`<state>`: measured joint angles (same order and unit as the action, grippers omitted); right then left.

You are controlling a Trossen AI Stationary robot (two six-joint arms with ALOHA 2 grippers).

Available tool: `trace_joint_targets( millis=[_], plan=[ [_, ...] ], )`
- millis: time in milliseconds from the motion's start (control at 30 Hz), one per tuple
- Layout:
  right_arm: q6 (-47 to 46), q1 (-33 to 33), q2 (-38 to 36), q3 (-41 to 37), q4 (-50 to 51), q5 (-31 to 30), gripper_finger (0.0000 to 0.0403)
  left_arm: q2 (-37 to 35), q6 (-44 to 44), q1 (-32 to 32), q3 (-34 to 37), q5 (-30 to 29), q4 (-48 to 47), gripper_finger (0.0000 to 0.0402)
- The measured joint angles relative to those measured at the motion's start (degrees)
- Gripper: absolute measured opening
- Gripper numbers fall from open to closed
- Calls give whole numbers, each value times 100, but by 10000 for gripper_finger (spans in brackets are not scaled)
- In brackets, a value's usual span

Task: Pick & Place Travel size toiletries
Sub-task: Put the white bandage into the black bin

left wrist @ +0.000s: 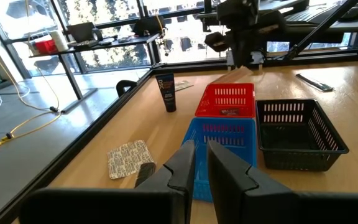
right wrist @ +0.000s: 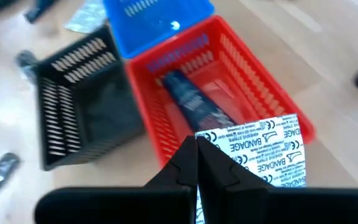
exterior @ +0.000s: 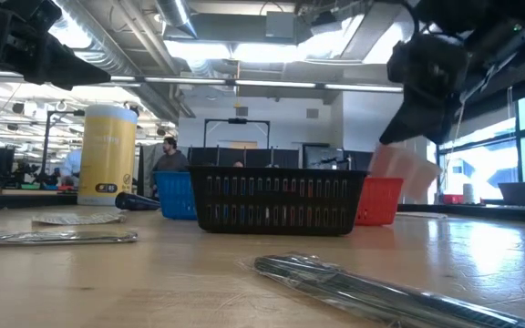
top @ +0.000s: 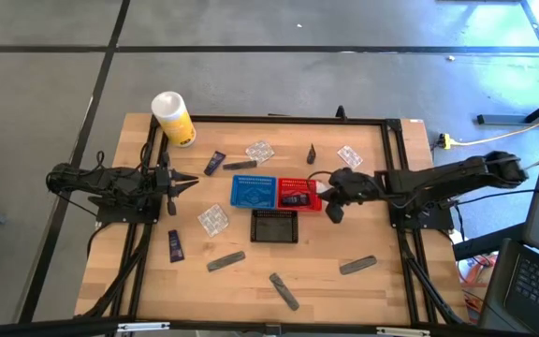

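Your right claw (right wrist: 197, 163) is clenched on a clear bandage packet (right wrist: 263, 157), the printed sheet pinched between its fingertips and hanging just past them. It hovers above the table right beside the red basket (right wrist: 241, 68), on that basket's outer side. Just ahead of the claw, inside the red basket, a dark navy tube (right wrist: 191, 99) lies flat. Beyond the red basket sits the blue basket (top: 253, 191), touching it, and off to the side of both stands the black basket (top: 275, 226).

Your left claw (top: 191, 182) waits well apart from the baskets on the opposite side of the table, fingers pressed together and holding nothing. Near it lie another clear packet (top: 213, 220) and a navy tube (top: 175, 246).

The remaining toiletries are scattered on the table (top: 363, 290): flat, dark items in clear wrappers along the near edge, two more clear packets (top: 259, 151) on the far side, and a small black piece (top: 312, 153) between them. A white-and-yellow canister (top: 172, 118) stands at the far corner beyond your left claw.
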<state>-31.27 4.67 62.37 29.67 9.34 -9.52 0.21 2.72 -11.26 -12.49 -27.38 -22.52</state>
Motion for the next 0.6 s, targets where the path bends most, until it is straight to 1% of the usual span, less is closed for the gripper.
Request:
trace_joint_targets(
  millis=[267, 433, 600],
  plan=[
    [-243, 538, 0, 0, -588, -11, 0, -1, -2, -1, -1, 0, 0, 37],
    [-258, 878, 0, 0, -1269, -20, 0, -2, -2, -1, 0, 0, 0, 38],
    [-229, 1167, 114, 2, -2018, -192, 0, -2, 0, 0, -2, 0, 0, 36]
  ],
)
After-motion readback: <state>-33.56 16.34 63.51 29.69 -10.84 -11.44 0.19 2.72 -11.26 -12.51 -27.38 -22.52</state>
